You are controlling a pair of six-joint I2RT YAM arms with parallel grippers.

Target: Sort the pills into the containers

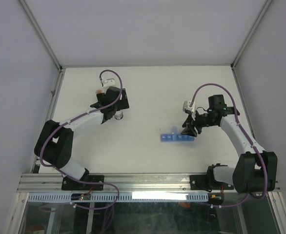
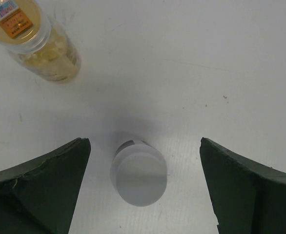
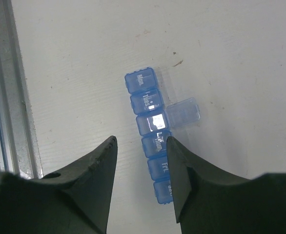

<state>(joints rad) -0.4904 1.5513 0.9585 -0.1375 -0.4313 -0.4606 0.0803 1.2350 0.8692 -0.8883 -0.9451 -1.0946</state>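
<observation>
The top camera looks steeply down from above and behind the arm bases, taking in the whole white table. The left wrist camera looks almost straight down, close, on a whitish vial, a bottle at 11 o'clock. The right wrist camera hangs close over the blue pill organizer, which the top view shows at 4 o'clock from table centre.

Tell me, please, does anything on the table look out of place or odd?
Only the blue pill organizer: its third compartment's lid is flipped open, sticking out sideways, while the others look shut. No spill visible.
</observation>
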